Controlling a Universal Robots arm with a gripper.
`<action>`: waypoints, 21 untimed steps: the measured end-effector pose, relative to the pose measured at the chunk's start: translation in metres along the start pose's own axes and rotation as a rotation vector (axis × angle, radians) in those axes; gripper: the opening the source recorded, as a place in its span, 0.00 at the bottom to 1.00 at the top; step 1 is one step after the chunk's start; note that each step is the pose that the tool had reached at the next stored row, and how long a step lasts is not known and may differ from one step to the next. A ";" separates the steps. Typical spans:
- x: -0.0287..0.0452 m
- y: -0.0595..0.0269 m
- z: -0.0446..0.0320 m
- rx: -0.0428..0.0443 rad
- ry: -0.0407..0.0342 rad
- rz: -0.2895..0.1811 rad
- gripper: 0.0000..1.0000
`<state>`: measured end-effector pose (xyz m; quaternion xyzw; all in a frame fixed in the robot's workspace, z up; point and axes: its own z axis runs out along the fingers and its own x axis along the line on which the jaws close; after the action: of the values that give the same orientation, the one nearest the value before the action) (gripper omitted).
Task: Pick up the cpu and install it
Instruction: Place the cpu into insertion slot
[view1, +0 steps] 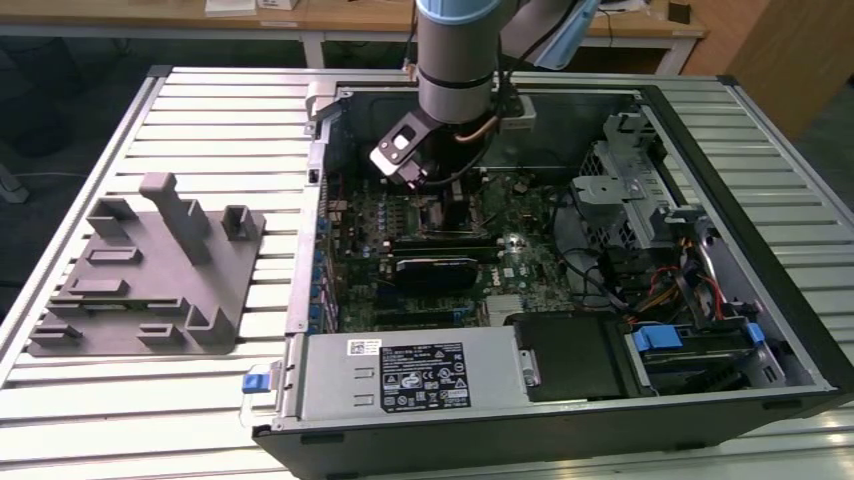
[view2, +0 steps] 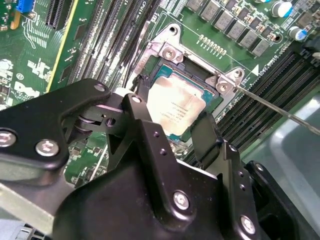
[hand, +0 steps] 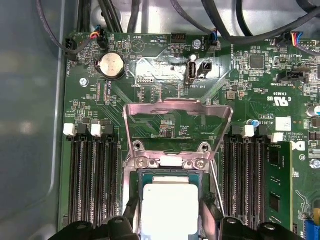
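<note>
Between the part-open jaws: the cpu (view2: 176, 105), with the black fingers (view2: 145, 125) at two opposite edges. Set at the edges, most likely, to keep the silver top plate bare and the underside free to meet the contacts. Sitting directly under the jaws, in the opening of the socket (hand: 170, 162). Level with it by the look, though impossible to say whether fully seated or a hair above.

Just beyond the jaws, hinged up and back: the load frame (hand: 177, 106), open presumably to clear the way down. Beside the jaws, slanting off from the socket's corner: the thin retention lever (view2: 280, 112), unlatched, probably for the same reason. Flanking the jaws on either side: rows of memory slots (hand: 95, 185). Further out from the jaws, on the green motherboard (hand: 165, 130): a coin cell (hand: 111, 65).

Given by both wrist views: the jaws themselves and the fit at the socket. Square-on to the frame and slots in the first wrist view; slanted along the fingers in the second wrist view.

Given by the exterior view instead: the wider setting. Reaching straight down into the open computer case (view1: 781, 300), the arm (view1: 461, 60). Well apart from the jaws, toward the exterior view's left: a grey tray (view1: 147, 270) with upright posts, on the slatted bench (view1: 200, 130).
</note>
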<state>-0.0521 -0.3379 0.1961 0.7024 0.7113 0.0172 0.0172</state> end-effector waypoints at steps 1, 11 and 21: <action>0.0000 0.0001 -0.0012 -0.0001 0.0001 0.000 0.61; 0.0001 0.0004 -0.0079 -0.0003 0.0004 0.000 0.61; 0.0000 0.0004 -0.0086 -0.0001 0.0001 0.000 0.41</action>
<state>-0.0521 -0.3379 0.2047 0.7024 0.7113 0.0172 0.0172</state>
